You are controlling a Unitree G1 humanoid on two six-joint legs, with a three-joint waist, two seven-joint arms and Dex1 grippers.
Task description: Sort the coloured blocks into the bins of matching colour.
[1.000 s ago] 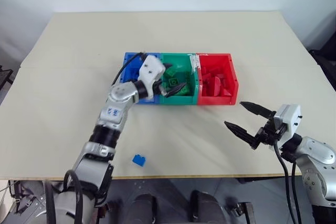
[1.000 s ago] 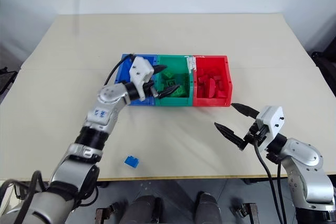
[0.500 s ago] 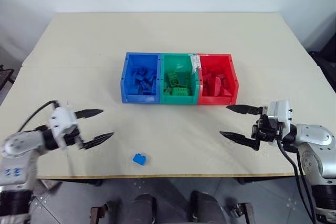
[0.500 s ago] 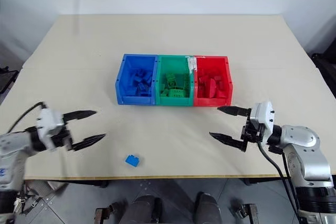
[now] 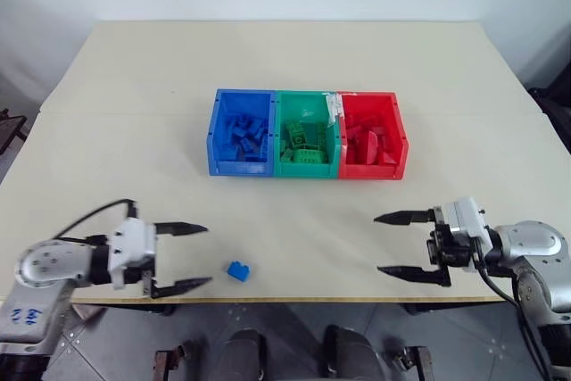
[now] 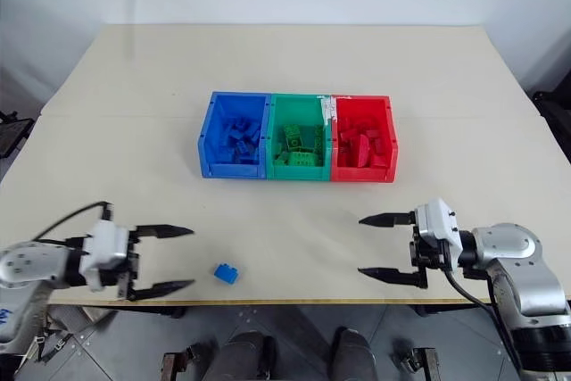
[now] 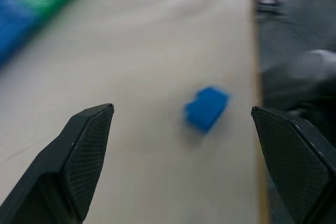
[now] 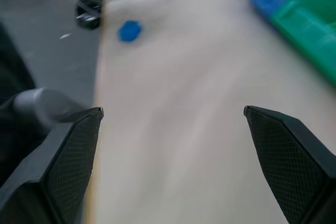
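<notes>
Three joined bins stand mid-table: a blue bin (image 5: 239,132), a green bin (image 5: 305,134) and a red bin (image 5: 369,134), each holding several blocks of its own colour. One blue block (image 5: 237,270) lies alone near the table's front edge and also shows as the blue block (image 7: 206,108). My left gripper (image 5: 194,257) hangs open at the front left, its fingers pointing toward that block, a short gap away. At the front right my right gripper (image 5: 385,244) is open and empty, pointing left.
The beige table (image 5: 285,60) stretches wide behind the bins. Its front edge (image 5: 303,299) runs just below the loose block and both grippers. A black cable (image 5: 85,220) loops off my left arm.
My left arm has pulled back from over the green bin to the front left edge. The right gripper has swung to point left and sunk a little.
</notes>
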